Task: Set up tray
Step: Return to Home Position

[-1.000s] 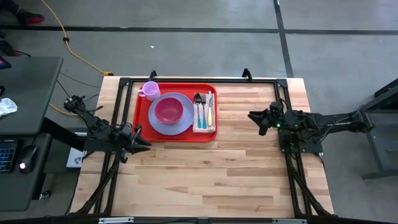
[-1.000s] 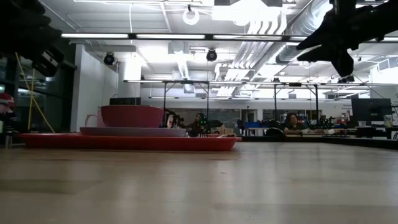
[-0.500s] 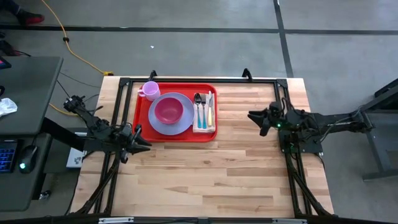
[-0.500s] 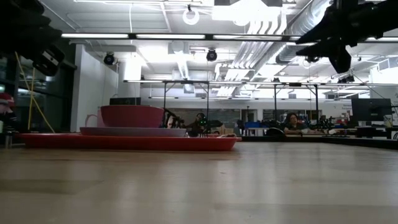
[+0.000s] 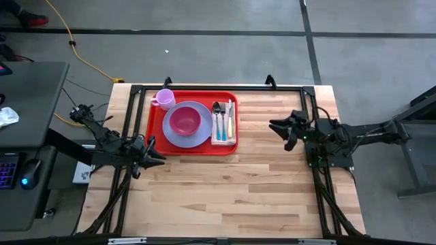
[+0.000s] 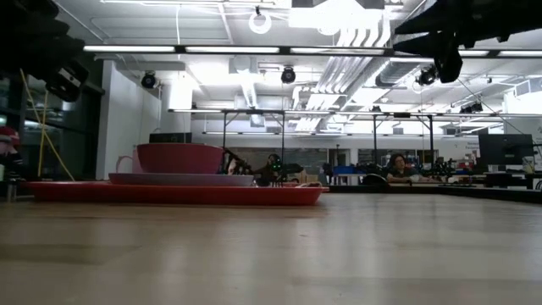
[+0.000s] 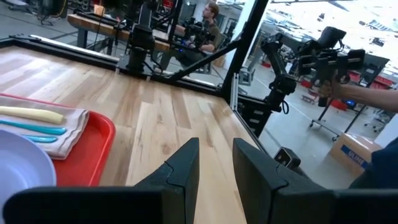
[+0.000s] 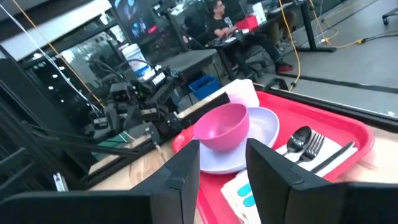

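- Right tool (image 5: 281, 134) sits slightly higher and farther left than half a second ago. In the low view it has climbed toward the top edge, clear of the table.
- Left tool (image 5: 155, 151) shows no shift. It hangs just off the near left corner of the large flat red plastic tray (image 5: 197, 96).
- Right tool state: the two fingers stand apart and hold nothing. The right wrist view shows the tray contents through the gap.
- Left tool state: the fingers stand apart with a narrow gap and hold nothing.
- Tray position: flat on the light wooden table (image 5: 238, 190), in the far left part, well apart from the right tool.
- Tray contents:
  - The round lavender plate (image 5: 201, 138) carries the pink bowl (image 5: 184, 121).
  - The small lavender cup (image 5: 164, 99) stands in the far left corner of the tray, just beside the plate.
  - The beige napkin (image 5: 223, 139) lies along the right side of the tray.
  - The spoon (image 5: 217, 117), blue-handled fork (image 5: 223, 122) and yellow knife (image 5: 231, 124) lie side by side on the napkin.
- Judgement: the layout appears complete, with nothing left loose on the table outside the tray.
- Judgement: the upward motion of the right arm fits a return to its rest pose, so the task looks to be at its last step.
- Risk: low. The left tool is the nearer one to the tray rim, so any further motion of that arm calls for clearance from that corner.
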Tool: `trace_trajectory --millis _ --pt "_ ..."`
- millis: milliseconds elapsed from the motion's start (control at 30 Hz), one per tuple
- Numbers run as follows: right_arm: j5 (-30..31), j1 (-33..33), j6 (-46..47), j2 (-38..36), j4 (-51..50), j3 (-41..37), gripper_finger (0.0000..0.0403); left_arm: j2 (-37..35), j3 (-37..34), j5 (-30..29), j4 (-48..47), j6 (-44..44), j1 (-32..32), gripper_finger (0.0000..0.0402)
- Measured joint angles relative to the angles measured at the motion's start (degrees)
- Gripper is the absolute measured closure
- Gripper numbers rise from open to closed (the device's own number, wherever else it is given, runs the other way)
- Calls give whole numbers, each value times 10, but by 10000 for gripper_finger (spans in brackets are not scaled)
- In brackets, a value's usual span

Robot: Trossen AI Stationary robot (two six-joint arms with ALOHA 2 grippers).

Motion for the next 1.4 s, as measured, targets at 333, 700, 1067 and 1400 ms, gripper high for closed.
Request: trace_trajectory --millis 333,700,1067,1400 --pt "-26 -2 14 -70 230 -176 295 0 0 7 1 0 0 273" --pt "-21 -1 1 -91 198 -186 295 0 1 7 -9 -10 0 273" --pt "12 -1 -41 -185 129 -186 295 0 2 -9 -12 39 0 273" --pt "18 -1 -47 -271 31 -184 295 0 2 -17 -13 72 0 273"
